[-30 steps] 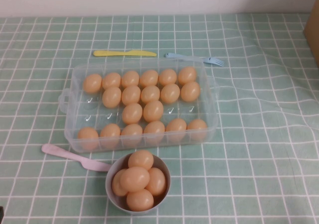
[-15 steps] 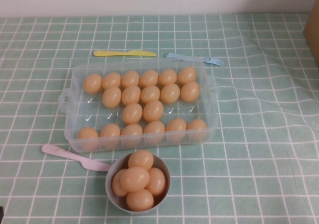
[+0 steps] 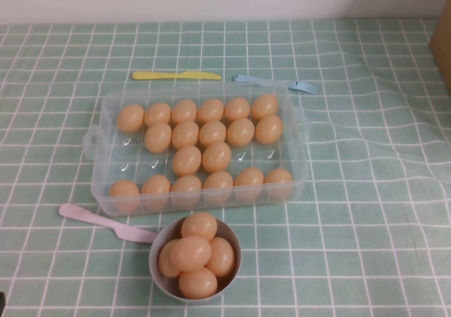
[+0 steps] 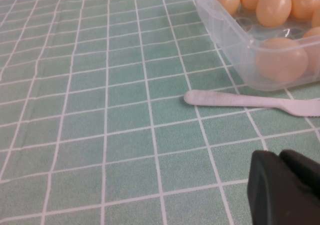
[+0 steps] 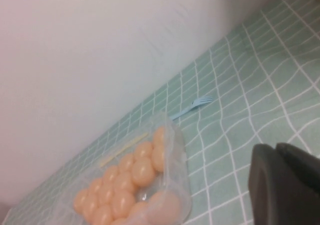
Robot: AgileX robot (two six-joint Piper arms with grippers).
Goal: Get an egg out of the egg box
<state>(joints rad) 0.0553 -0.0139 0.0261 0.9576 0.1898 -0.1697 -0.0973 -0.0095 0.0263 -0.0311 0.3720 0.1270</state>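
My left gripper (image 4: 285, 187) is hanging low over the green checked tablecloth (image 3: 366, 211), off to the left of the egg box, and its two dark fingers are sitting pressed together with nothing between them. From its wrist camera I'm seeing the pink plastic knife (image 4: 250, 100) lying flat on the cloth just beside the near left corner of the egg box (image 4: 235, 40).

Moving across in the high view, that pink knife (image 3: 106, 222) is lying near the box's front wall, its tip reaching the small round grey bowl (image 3: 161, 278), which is sitting in front of the box and piled with peach-orange eggs. The clear egg box (image 3: 99, 183) is sitting mid-table with its loop handles at both ends. An egg (image 3: 187, 160) is resting in the third row from the back, side by side with one neighbour; the back row and the front row are each showing six eggs, the second row five, and several dimpled slots are standing bare. Behind the box a yellow plastic knife (image 3: 176, 75) and a light blue fork (image 3: 276, 82) are lying flat on the cloth.

Over on the right, my right gripper (image 5: 287, 185) is hovering high, well apart from the box (image 5: 182, 155), fingers closed on nothing, looking across the cloth toward the pale wall (image 5: 100, 45).
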